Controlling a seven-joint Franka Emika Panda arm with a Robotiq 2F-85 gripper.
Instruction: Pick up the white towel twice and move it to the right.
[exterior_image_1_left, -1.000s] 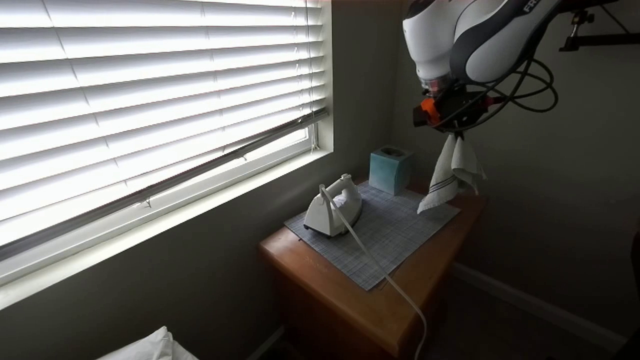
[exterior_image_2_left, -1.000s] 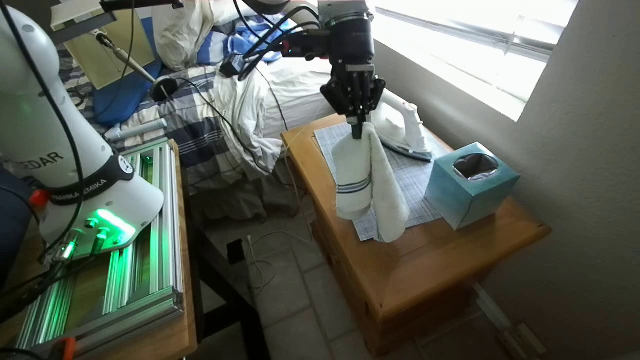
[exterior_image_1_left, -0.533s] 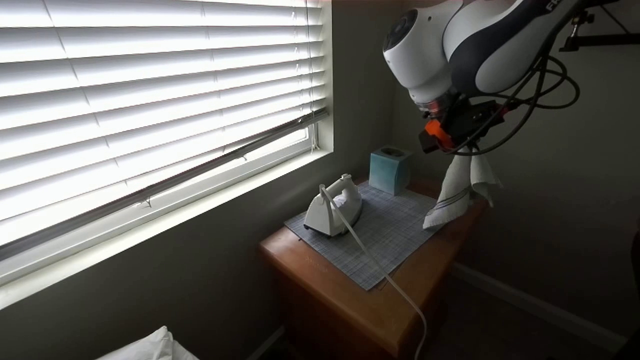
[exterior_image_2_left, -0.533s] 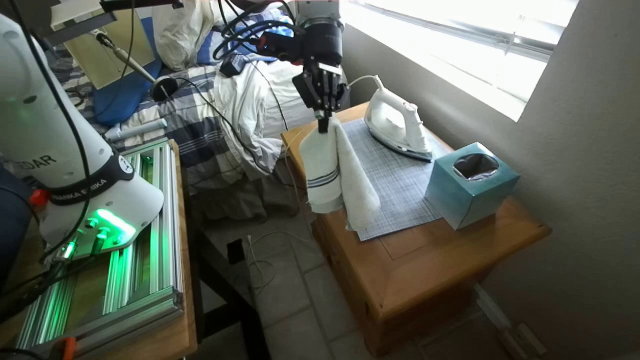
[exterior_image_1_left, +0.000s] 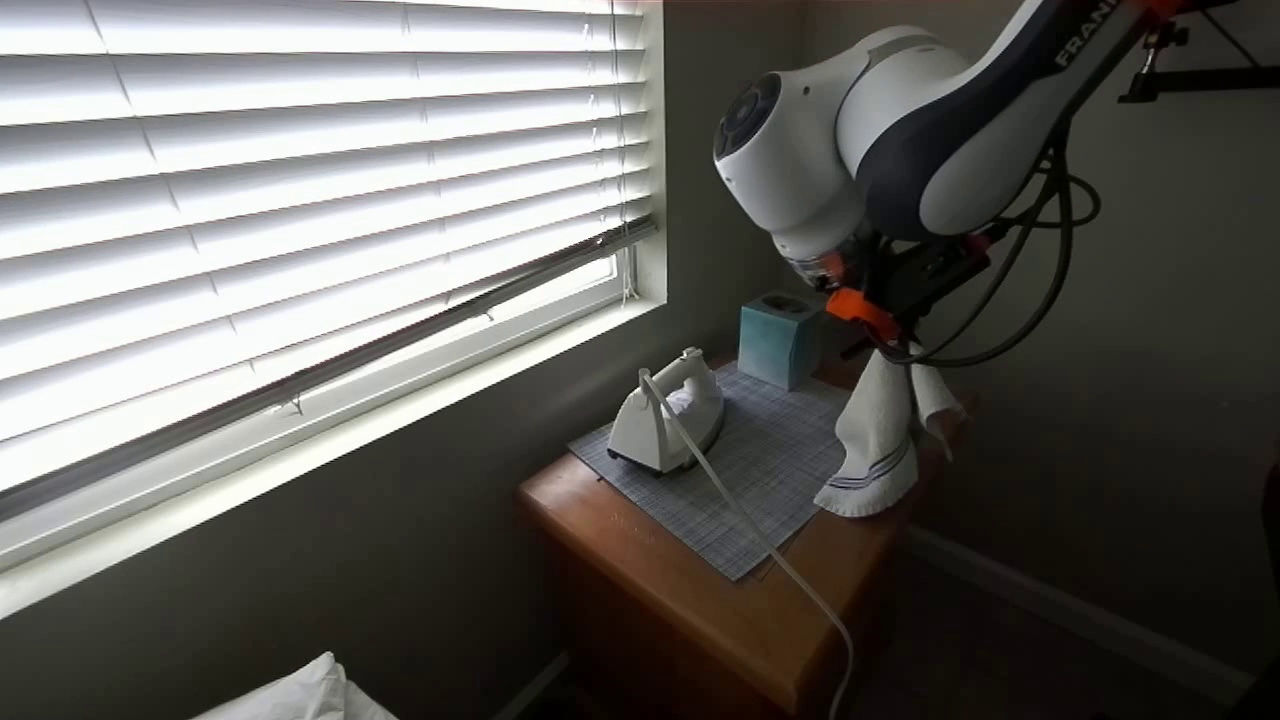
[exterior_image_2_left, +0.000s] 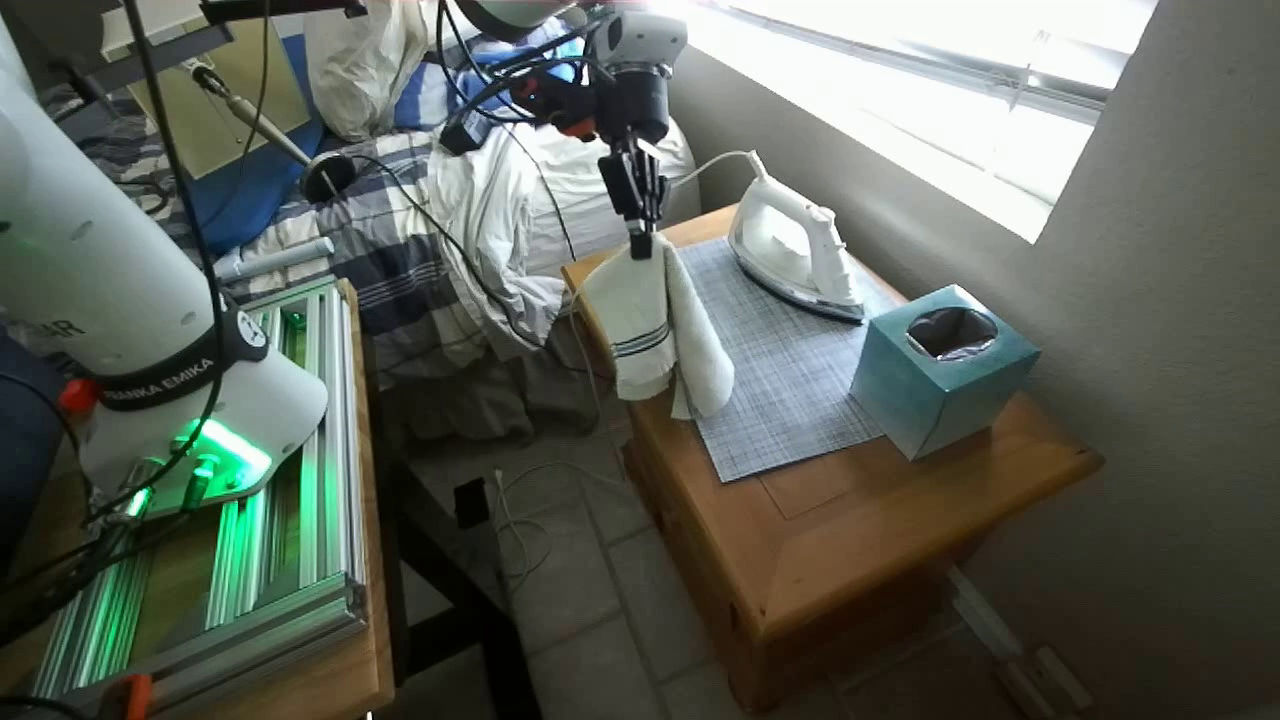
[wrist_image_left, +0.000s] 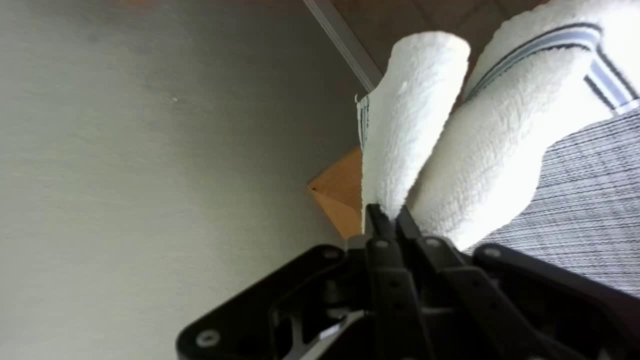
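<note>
In an exterior view, the gripper (exterior_image_2_left: 641, 247) is clenched on the top of the white towel (exterior_image_2_left: 640, 310), which hangs in two folds at the edge of the wooden cabinet (exterior_image_2_left: 790, 530) and hides part of the grey mat (exterior_image_2_left: 785, 370) — whether its hem touches the cabinet cannot be told; the arm (exterior_image_2_left: 100, 230) is cut off midway, and its base (exterior_image_2_left: 215, 405) and the plaid bedspread (exterior_image_2_left: 380, 270) show only here. In an exterior view, a dark cable (exterior_image_1_left: 1062, 275) loops before the grip, making it hard to read, while the blinds (exterior_image_1_left: 330, 190) fill much of the left and the iron (exterior_image_1_left: 640, 425) turns its cord side to the camera; some white cloth (exterior_image_1_left: 300, 695) is cut off below. In the wrist view, the blurred fingers (wrist_image_left: 377, 222) plainly pinch a narrow fold — and the towel's far part runs, overexposed, past the right edge
</note>
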